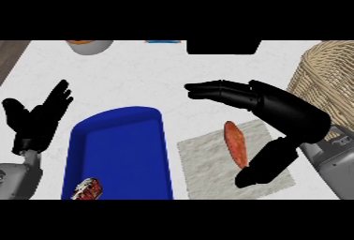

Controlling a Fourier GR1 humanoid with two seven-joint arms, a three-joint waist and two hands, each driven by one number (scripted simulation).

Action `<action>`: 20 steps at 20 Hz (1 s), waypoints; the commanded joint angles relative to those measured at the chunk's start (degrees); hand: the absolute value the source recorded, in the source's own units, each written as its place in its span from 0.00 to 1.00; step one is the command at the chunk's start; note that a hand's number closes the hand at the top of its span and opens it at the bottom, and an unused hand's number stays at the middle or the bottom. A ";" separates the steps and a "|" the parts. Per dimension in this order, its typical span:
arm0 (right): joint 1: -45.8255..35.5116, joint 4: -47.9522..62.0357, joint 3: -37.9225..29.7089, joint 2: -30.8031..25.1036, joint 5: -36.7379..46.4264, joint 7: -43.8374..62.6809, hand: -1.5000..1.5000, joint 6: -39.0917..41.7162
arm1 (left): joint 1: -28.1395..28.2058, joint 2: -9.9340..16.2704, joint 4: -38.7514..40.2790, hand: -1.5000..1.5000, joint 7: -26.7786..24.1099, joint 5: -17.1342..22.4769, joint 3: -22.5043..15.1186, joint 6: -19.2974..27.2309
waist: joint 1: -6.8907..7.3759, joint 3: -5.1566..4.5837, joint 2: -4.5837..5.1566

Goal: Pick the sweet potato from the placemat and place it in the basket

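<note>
An orange sweet potato [235, 142] lies on a grey-white placemat [207, 164] right of centre. My right hand [276, 110] hovers over it, open, fingers stretched left past the mat's far edge and thumb pointing down over the mat's near part; nothing is held. The wicker basket [325, 70] stands at the right edge, behind the hand. At the left edge my left hand [38, 119] rests open with fingers up.
A blue tray [124, 136] sits left of the placemat, with a small red-and-white item [88, 189] in its near corner. A grey bowl [90, 46], a blue-edged object [163, 41] and a black box [223, 46] line the far edge.
</note>
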 commanded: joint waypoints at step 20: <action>-16.30 19.36 -13.46 -18.13 -9.20 12.02 0.00 38.81 | 3.56 -0.15 -1.63 0.50 -1.88 -1.35 2.92 -2.97 | -0.09 0.18 0.26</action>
